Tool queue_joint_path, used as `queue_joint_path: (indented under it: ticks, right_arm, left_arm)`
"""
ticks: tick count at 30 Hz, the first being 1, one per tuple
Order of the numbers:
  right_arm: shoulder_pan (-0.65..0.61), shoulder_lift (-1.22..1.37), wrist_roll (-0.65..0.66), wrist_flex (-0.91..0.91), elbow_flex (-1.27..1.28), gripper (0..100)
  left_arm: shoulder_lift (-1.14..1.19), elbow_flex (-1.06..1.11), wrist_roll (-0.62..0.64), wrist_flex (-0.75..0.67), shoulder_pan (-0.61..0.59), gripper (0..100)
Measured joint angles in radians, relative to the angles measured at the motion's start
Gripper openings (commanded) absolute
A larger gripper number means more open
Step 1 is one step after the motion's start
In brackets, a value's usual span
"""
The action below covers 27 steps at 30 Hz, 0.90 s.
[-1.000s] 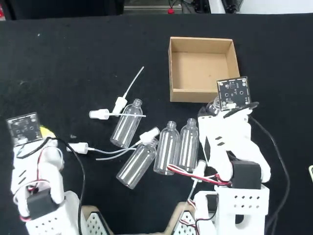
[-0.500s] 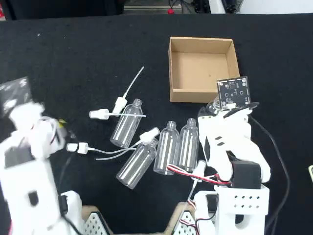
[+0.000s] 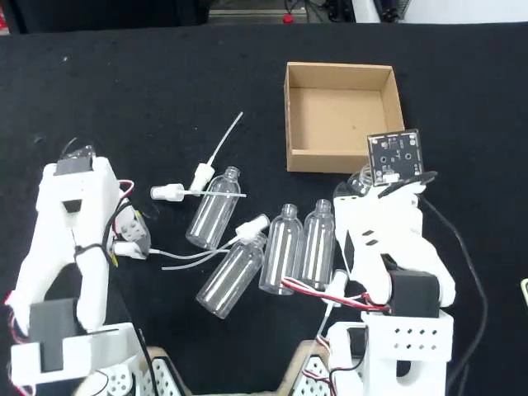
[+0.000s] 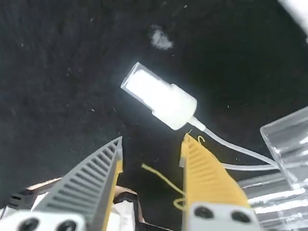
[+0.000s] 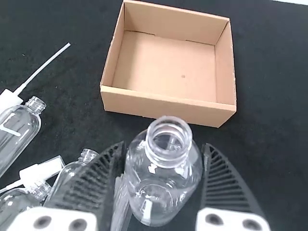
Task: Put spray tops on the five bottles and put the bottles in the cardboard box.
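Though uncapped, bottle [image 5: 163,175] in right pincer [image 5: 162,146]

black table [image 3: 124,91] | white lint speck [image 4: 161,39] on it | red item [image 3: 287,17] beyond

1. Left arm [image 3: 70,223], at eight o'clock: white shells, black motor, red and black cables.
2. Its jaws: one grey, one yellow, ribbed.
3. Right arm [image 3: 388,239]: white; black ribbed jaws, black circuit board [image 3: 393,155].
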Motion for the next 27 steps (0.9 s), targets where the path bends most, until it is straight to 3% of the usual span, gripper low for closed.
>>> queue_joint_path:
  ticks: [5, 17, 27]
  right_arm:
    - [0.0, 0.0, 0.0, 0.0, 0.0, 16.3]
    - [0.0, 0.0, 0.0, 0.0, 0.0, 16.3]
    - [0.0, 0.0, 0.0, 0.0, 0.0, 16.5]
  left_arm:
    - [0.018, 0.0, 0.072, -0.066, 0.0, 24]
    - [0.029, 0.029, 0.199, -0.107, 0.005, 24]
    - [0.029, 0.135, 0.284, -0.292, 0.005, 24]
